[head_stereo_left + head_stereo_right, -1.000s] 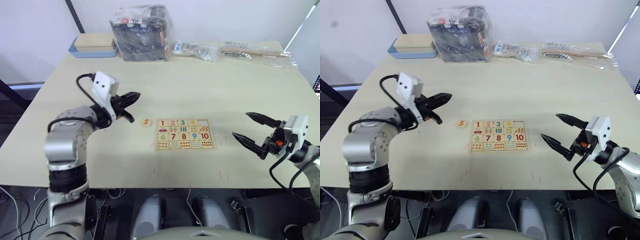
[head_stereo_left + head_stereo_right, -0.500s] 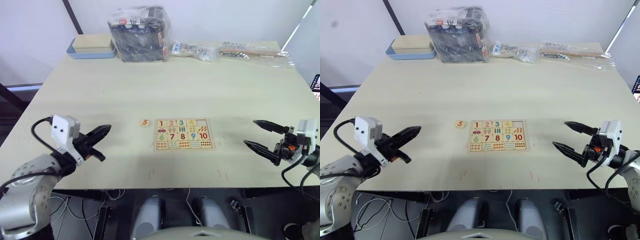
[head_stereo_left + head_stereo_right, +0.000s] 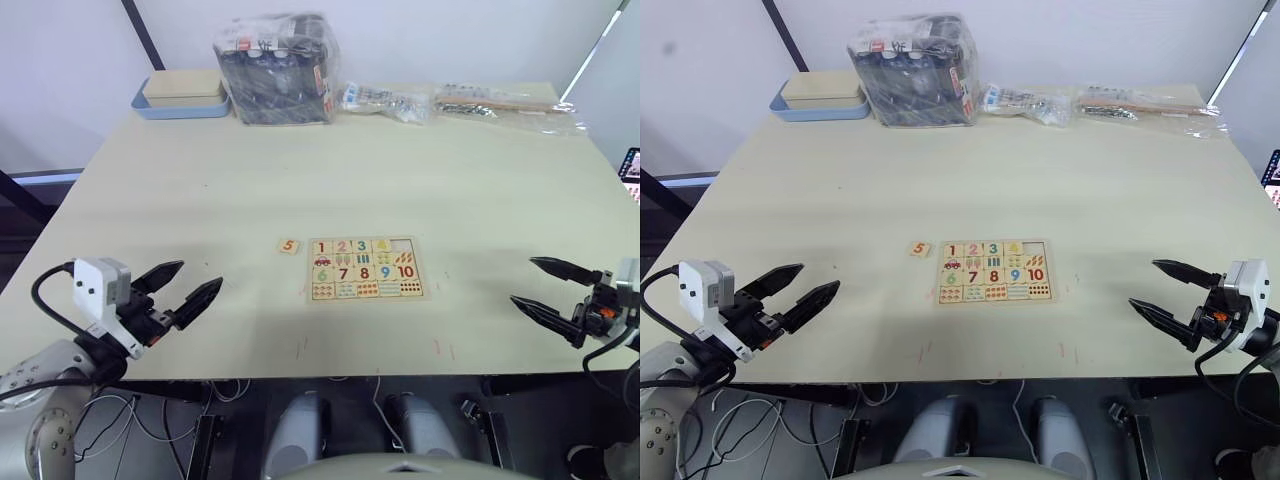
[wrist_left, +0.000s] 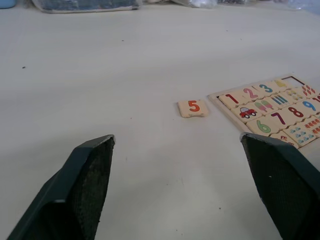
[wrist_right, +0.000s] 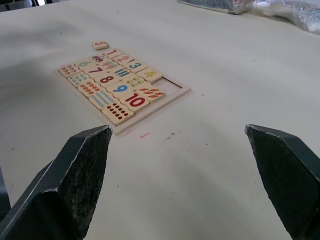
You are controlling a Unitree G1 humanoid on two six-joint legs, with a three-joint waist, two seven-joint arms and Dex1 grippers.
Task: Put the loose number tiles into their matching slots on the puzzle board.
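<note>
Just left of the puzzle board (image 3: pixel 366 268), lying flat on the bare counter (image 3: pixel 300 180), sits the one loose number tile (image 3: pixel 289 245) — the red 5; it is close beside the board's left rim but not touching it. On the board the 1 to 4 tiles fill the far row, and the empty slot (image 3: pixel 403 243) waits at that row's right end. The left tool (image 3: pixel 178 290) hovers at the near left edge, fingers spread and holding nothing; the right tool (image 3: pixel 548 289) does the same at the near right, well apart from the board. The tile looks thin, stiff, light wood — smooth enough to skid, I'd say; since it lies flat, I would pinch it across two opposite side edges from above, gently, as a shove would merely slide it.
</note>
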